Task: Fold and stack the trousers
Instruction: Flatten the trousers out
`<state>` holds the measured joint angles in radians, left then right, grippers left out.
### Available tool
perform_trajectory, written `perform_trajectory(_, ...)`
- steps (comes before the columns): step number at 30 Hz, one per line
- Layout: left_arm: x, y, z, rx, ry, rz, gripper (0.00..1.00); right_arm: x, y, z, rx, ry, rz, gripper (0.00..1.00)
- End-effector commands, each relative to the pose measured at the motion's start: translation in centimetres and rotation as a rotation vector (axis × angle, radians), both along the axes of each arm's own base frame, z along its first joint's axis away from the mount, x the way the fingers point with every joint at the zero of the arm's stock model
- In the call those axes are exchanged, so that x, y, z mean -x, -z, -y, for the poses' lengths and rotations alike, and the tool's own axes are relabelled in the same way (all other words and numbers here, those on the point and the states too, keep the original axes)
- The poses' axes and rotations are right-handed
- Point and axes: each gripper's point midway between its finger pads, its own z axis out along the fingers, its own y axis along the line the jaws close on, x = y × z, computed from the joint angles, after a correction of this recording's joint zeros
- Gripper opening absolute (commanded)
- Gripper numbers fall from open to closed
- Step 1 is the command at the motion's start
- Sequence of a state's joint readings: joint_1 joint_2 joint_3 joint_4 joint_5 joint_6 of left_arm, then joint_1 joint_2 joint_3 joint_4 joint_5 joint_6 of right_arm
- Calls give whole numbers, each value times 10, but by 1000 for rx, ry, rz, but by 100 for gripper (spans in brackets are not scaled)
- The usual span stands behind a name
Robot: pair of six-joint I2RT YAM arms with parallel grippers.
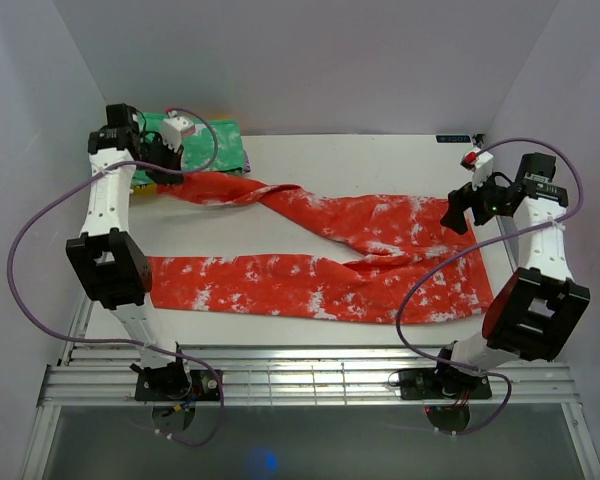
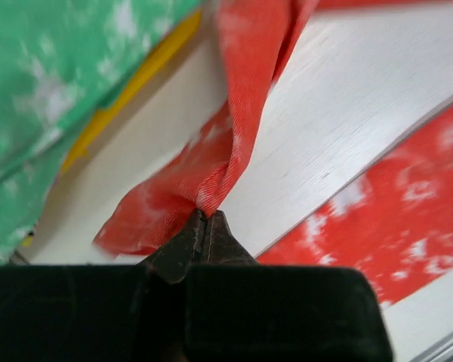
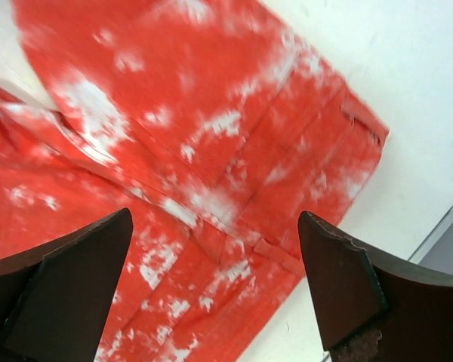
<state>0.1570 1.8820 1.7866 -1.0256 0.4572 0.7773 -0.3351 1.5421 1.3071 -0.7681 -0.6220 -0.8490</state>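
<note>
Here the trousers (image 1: 320, 260) lie spread across the white table (image 1: 380, 160), waist end to the right and both legs running off to the left. The near leg lies flat and fairly straight along the table's front edge. The far leg is twisted partway along and slants away toward the far left corner, where its end reaches the green white-mottled garment (image 1: 215, 145).

At that far end the left gripper (image 2: 205, 220) has its fingers pressed fully together on a fold of the red-orange cloth. In the left wrist view the fabric bunches into a ridge right at the fingertips and fans out from them across the table. Just beyond the pinched cloth a strip of yellow cloth (image 2: 136, 83) shows from under the edge of the green garment.

The right gripper (image 3: 215, 219) hangs over the waist end of the trousers with its fingers spread wide and nothing between them (the waistband seam and a corner of the cloth show in the gap). From the overhead view it seems to sit above the cloth rather than on it, though the angle does not settle this.

A purple cable (image 1: 40, 230) loops out from the left arm.
</note>
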Motion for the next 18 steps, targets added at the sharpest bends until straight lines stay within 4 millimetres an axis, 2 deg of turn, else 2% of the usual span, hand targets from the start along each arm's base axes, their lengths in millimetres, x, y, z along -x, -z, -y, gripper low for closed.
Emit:
perform_trajectory(1,63,-85,69,351,40,-136,0,4,-71,-43,-141,-126,203,96)
perform_trajectory(3,83,-123,103,560,78,-143,0,6,-92,-66,-175,-198,270,96)
perform_trajectory(4,92,-135,116,637,113,-154,0,15,-106,-83,-197,-246,310,96)
perform_trajectory(5,104,-154,135,770,172,-177,0,19,-112,-91,-201,-264,332,97)
perform_trajectory(6,115,-161,152,823,203,-216,0,17,-123,-98,-189,-289,395,97)
perform_trajectory(7,118,-166,162,859,204,-244,0,28,-130,-115,-200,-325,423,98)
perform_trajectory(8,109,-172,170,874,224,-208,0,32,-135,-122,-198,-350,455,98)
perform_trajectory(9,117,-171,185,940,166,-343,0,32,-147,-130,-184,-382,526,98)
perform_trajectory(10,125,-180,197,968,177,-372,0,43,-163,-138,-174,-411,599,99)
perform_trajectory(11,118,-187,204,988,207,-326,0,50,-158,-152,-192,-437,605,97)
perform_trajectory(12,121,-188,215,1004,193,-359,0,55,-165,-159,-185,-453,653,96)
perform_trajectory(13,122,-179,222,1046,79,-483,0,61,-187,-164,-160,-467,765,96)
perform_trajectory(14,120,-191,227,1055,76,-419,0,70,-184,-183,-173,-514,779,96)
perform_trajectory(15,121,-189,239,1053,30,-438,0,76,-189,-191,-178,-536,808,96)
perform_trajectory(16,111,-183,241,1061,-102,-455,0,82,-199,-197,-181,-554,854,96)
perform_trajectory(18,111,-191,252,1099,-154,-461,0,95,-201,-218,-219,-600,860,95)
